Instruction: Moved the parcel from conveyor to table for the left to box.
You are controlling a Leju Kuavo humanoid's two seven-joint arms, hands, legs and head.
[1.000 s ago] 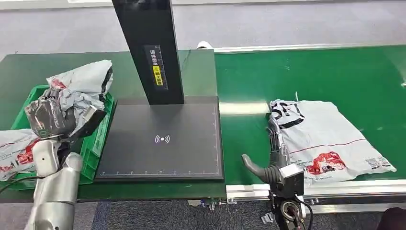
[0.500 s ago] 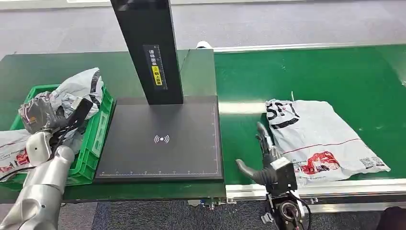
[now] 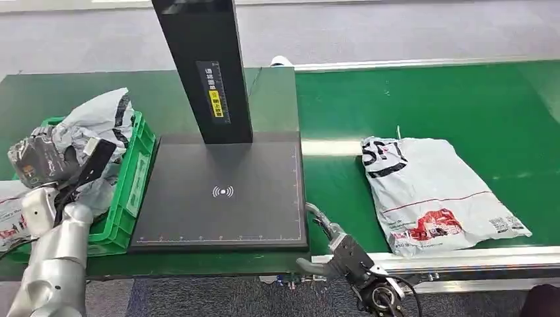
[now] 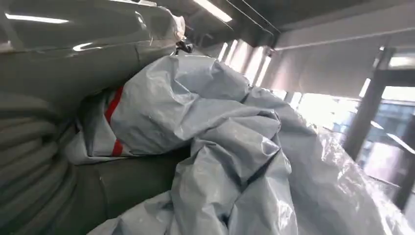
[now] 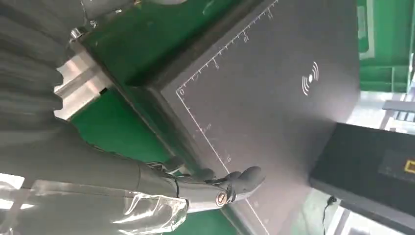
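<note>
A white parcel [image 3: 436,191] with black and red print lies flat on the green conveyor [image 3: 429,99]. My right hand [image 3: 340,251] is low at the conveyor's near edge, left of that parcel and apart from it. Its fingers [image 5: 220,188] are stretched out and hold nothing, by the near corner of the black scanner pad [image 5: 274,98]. My left hand [image 3: 43,162] holds a crumpled grey parcel [image 3: 99,119] over the green crate [image 3: 135,178] on the table's left. That parcel [image 4: 220,137] bunches up right against the left hand [image 4: 29,161].
The black scanner pad [image 3: 224,191] lies in the middle of the table, with a tall black column [image 3: 205,66] rising behind it. Another white parcel with red print [image 3: 10,211] hangs over the crate's left side. The conveyor's metal rail [image 3: 462,257] runs along the near edge.
My right hand has pulled back from the white parcel's left edge, down and left to the conveyor's near edge. My left hand has shifted left with the grey parcel over the crate.
</note>
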